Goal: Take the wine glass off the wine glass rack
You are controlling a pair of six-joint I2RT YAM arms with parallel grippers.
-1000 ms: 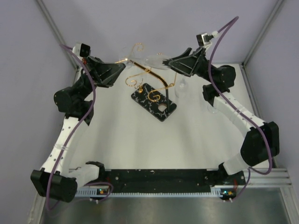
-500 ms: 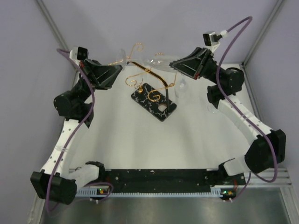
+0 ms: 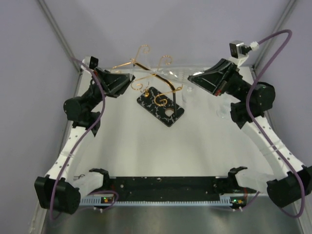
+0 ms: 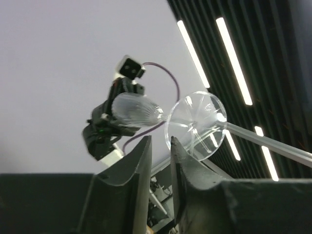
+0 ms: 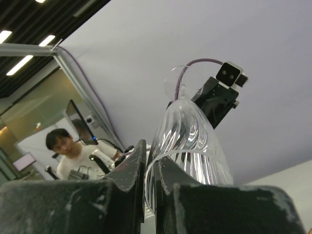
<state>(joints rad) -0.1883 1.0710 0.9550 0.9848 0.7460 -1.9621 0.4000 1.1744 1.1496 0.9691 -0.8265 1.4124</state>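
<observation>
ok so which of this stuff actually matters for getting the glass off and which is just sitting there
Part of the job:
clear ribbed wine glass, pinched by the right gripper
gold wire rack on a black marbled base

Just lying about:
clear glass beside the rack
second clear glass farther right

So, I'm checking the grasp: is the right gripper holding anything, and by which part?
The right gripper holds the wine glass by its bowl, pinching the wall at the rim.

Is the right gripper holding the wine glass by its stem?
No, the right gripper pinches the wine glass at its bowl rim.
</observation>
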